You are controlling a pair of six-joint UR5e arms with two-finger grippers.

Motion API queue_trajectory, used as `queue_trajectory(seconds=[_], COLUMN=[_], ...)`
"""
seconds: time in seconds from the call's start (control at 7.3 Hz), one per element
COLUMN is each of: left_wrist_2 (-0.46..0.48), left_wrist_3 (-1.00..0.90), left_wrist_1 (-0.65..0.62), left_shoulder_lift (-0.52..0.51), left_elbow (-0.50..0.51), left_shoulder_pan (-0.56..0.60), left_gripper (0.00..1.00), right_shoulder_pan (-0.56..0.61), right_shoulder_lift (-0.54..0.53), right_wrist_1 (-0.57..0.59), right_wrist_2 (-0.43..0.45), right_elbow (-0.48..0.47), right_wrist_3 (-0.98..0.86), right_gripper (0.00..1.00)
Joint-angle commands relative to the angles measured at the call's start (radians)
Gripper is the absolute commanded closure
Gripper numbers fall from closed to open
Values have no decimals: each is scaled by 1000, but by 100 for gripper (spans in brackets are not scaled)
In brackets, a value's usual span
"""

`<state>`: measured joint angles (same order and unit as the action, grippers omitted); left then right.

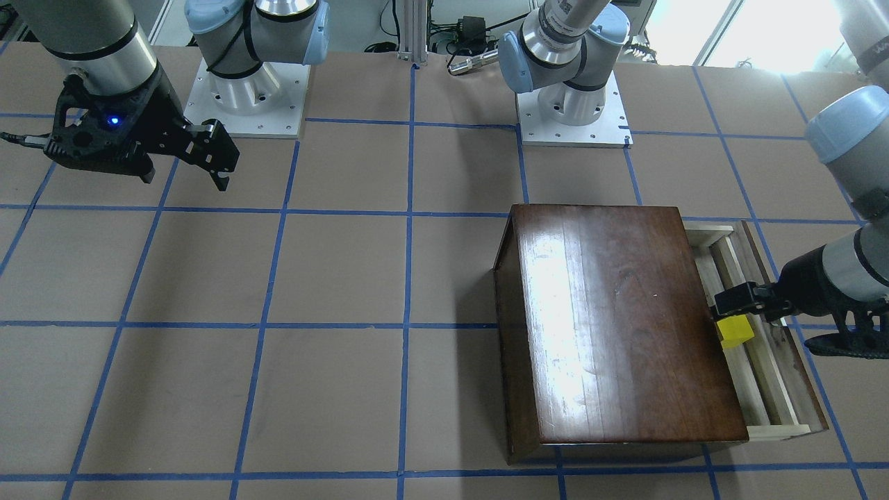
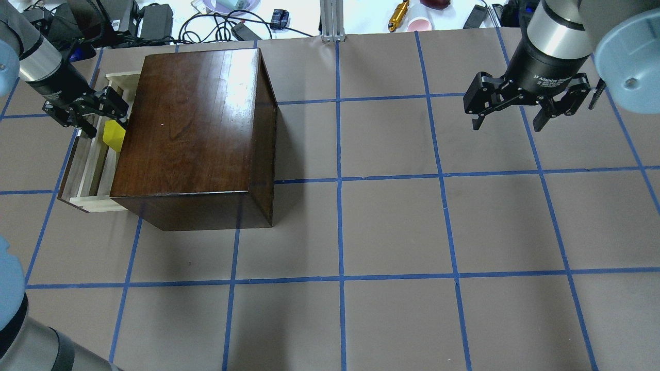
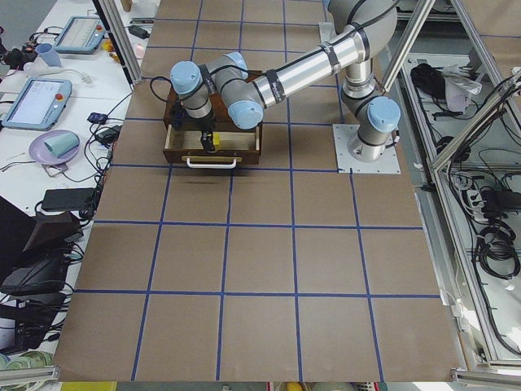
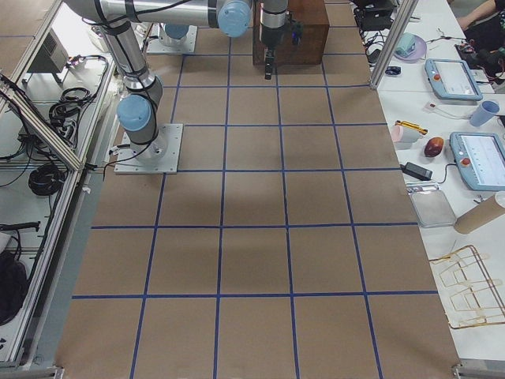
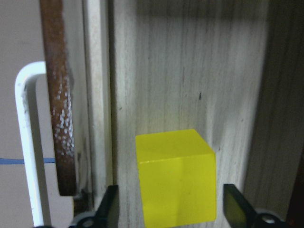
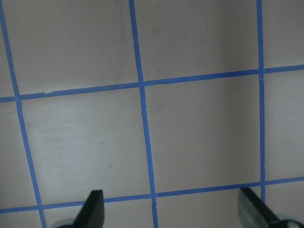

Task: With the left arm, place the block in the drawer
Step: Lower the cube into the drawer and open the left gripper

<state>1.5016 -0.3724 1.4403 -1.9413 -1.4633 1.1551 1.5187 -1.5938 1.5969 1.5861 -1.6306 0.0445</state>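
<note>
Over the pulled-out drawer (image 5: 190, 71), on the left of the box (image 2: 191, 118), my left gripper (image 5: 173, 206) hangs with its fingers spread wide. On the wrist feed the block (image 5: 175, 175) lies between the two fingertips (image 5: 111, 204) with a sliver of pale wood showing on either side, so I have nothing clamped. It looks to be resting on the drawer floor, though I can't confirm contact. A white handle (image 5: 23, 142) runs along the brown front panel. Well across the table (image 2: 392, 226), my right gripper (image 2: 508, 123) hovers above the taped grid, equally wide and empty.
</note>
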Motion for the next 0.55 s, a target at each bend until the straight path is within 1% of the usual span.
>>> queue_trajectory(seconds=[0.0,0.41], left_wrist_2=[5,5], left_wrist_3=[0,4], left_wrist_1=[12,142], left_shoulder_lift=[39,123], left_elbow=[4,30], left_shoulder_pan=[6,26], left_gripper=[0,0], right_shoulder_pan=[0,0], right_shoulder_lift=[0,0], right_wrist_1=[0,0], right_wrist_2=[0,0], right_elbow=[0,0], right_wrist_3=[0,0], right_gripper=[0,0])
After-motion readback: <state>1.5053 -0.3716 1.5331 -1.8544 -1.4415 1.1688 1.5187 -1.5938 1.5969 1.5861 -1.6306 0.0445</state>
